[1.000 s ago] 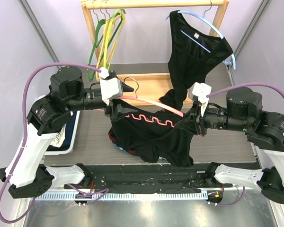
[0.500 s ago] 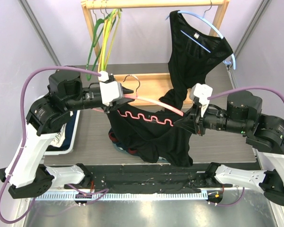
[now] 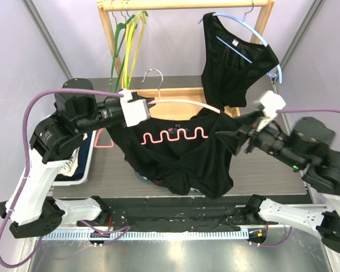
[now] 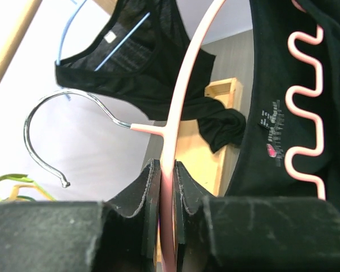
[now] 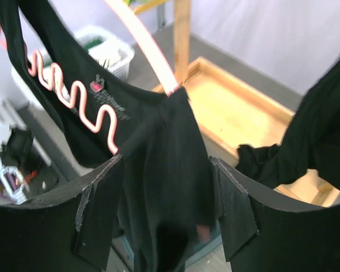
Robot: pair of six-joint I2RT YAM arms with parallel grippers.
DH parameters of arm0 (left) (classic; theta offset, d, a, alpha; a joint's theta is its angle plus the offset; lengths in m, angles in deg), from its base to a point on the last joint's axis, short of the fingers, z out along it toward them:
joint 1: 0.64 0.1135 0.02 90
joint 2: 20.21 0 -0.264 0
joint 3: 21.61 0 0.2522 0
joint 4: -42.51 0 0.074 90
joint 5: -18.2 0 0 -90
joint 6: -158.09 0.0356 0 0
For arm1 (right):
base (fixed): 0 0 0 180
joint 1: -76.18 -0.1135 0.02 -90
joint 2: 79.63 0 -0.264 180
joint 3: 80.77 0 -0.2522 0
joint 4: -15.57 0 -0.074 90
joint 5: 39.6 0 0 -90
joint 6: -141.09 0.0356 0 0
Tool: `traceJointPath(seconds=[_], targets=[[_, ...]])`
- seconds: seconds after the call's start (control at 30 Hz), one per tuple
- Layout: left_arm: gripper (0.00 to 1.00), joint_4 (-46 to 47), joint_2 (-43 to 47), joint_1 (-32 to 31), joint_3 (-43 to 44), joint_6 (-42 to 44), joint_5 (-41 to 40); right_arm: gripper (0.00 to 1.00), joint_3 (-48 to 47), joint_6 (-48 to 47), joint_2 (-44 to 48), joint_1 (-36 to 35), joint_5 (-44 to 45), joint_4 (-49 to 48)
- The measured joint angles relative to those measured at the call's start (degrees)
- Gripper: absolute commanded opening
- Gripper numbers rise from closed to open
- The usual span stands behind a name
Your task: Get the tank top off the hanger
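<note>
no text can be read anywhere. the black tank top (image 4: 266, 68) on the pink hanger (image 4: 183, 85) carries a printed neck label (image 4: 272, 122): a few short lines of grey print, too small and blurred to read. a small pink-red mark (image 4: 270, 151) sits right below them, shape unclear. the same print shows in the right wrist view, unreadable there too. from the top camera it's only a faint pale speck under the collar. the second black top (image 3: 232, 73) on the blue hanger (image 3: 264, 41) has a small white tag (image 3: 235, 43) at the neck, nothing legible on it. no numbers, brand names or signs legible.
</note>
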Motion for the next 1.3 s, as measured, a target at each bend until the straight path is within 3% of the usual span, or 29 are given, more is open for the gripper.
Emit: traceJointPath(seconds=[0.23, 0.37, 0.77, 1.3], targets=[[0.11, 0.0, 0.4, 0.0, 0.0, 4.3, -2.0, 0.70, 7.6, 4.6, 12.4, 0.0, 6.7, -6.5], [0.11, 0.9, 1.2, 0.0, -1.0, 9.2, -3.5, 0.69, 11.8, 8.6, 14.9, 0.0, 8.7, -9.1], [0.09, 4.5, 2.6, 0.1, -2.7, 16.7, -6.5, 0.66, 18.4, 16.8, 9.2, 0.0, 6.2, -17.1], [0.12, 4.7, 5.4, 0.1, -5.8, 17.3, -6.8, 0.64, 12.4, 10.5, 5.0, 0.0, 9.7, -24.6]])
